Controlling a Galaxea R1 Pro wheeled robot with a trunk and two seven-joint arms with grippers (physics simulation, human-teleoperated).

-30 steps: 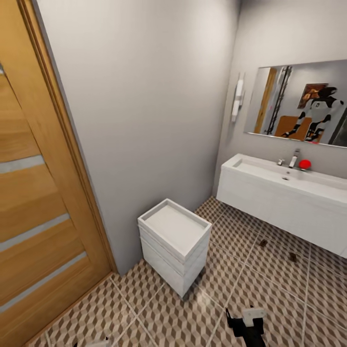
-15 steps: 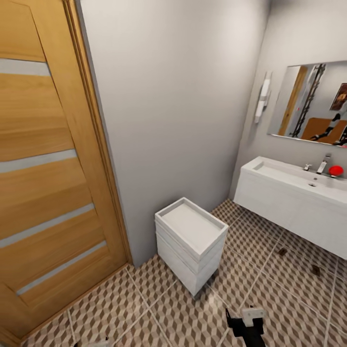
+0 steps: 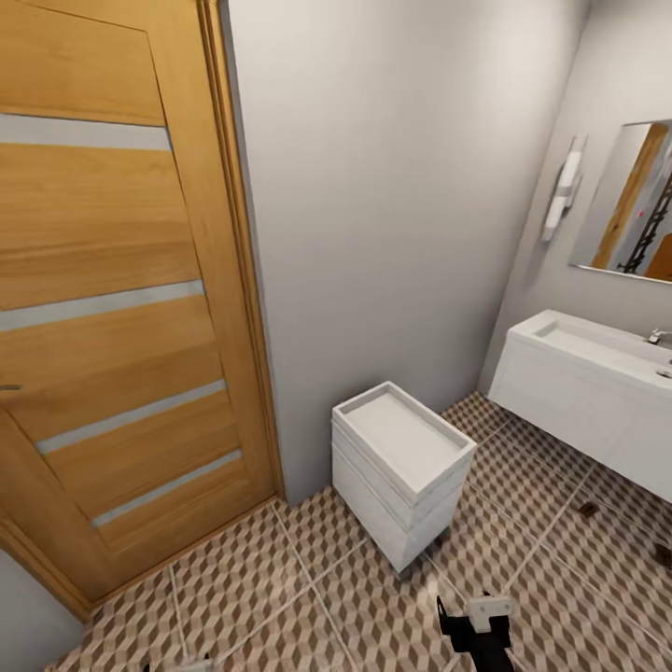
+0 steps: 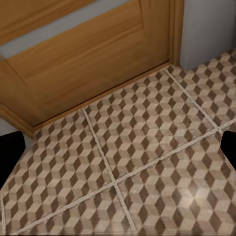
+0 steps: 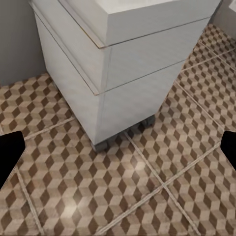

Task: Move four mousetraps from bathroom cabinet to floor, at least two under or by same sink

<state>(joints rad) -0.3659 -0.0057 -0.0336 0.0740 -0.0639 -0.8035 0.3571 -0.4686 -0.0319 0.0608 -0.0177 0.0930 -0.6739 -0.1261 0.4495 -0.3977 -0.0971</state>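
Two small dark brown mousetraps (image 3: 587, 510) (image 3: 665, 556) lie on the cube-patterned bathroom floor (image 3: 308, 597), just in front of the white wall-hung bathroom sink (image 3: 579, 392) at the right. A small white drawer cabinet (image 3: 401, 462) on castors stands against the grey wall, drawers shut, and is seen close up (image 5: 123, 64) in the right wrist view. My right gripper (image 5: 118, 150) is open and empty over the tiles beside it, and shows low in the head view (image 3: 476, 635). My left gripper (image 4: 118, 150) is open and empty above the tiles by the door.
A large wooden door (image 3: 103, 308) with pale stripes fills the left, its lower edge and frame (image 4: 88, 64) in the left wrist view. A mirror (image 3: 625, 205) and a wall lamp (image 3: 563, 191) hang above the sink. Open tiles lie between the door and the drawer cabinet.
The camera has turned left: door, cabinet and sink have all slid right in the picture, and more of the door shows. Both grippers keep their place at the bottom edge.
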